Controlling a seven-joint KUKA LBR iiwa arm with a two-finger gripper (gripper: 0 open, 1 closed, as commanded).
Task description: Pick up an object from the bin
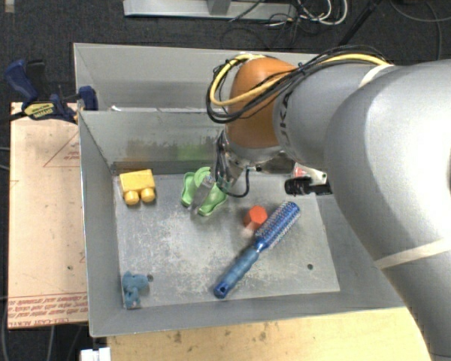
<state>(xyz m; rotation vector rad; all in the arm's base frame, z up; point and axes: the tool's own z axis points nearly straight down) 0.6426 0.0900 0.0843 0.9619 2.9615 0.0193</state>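
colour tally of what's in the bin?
Yellow: 1, yellow block toy
Green: 1, green curved piece
Orange: 1, small orange piece
Blue: 2, blue hairbrush and small blue piece
Total: 5

Cut off at the right and bottom edges: the grey arm (pixel 376 164), hiding the right wall and back right corner of the bin (pixel 98 201). Hard to tell any contact between the end effector (pixel 227 180) and the green curved thing (pixel 199 190) partly covered beneath it. Too small to name: the blue lump (pixel 134 288) at front left and the orange-red piece (pixel 255 216) beside the blue brush (pixel 259 245).
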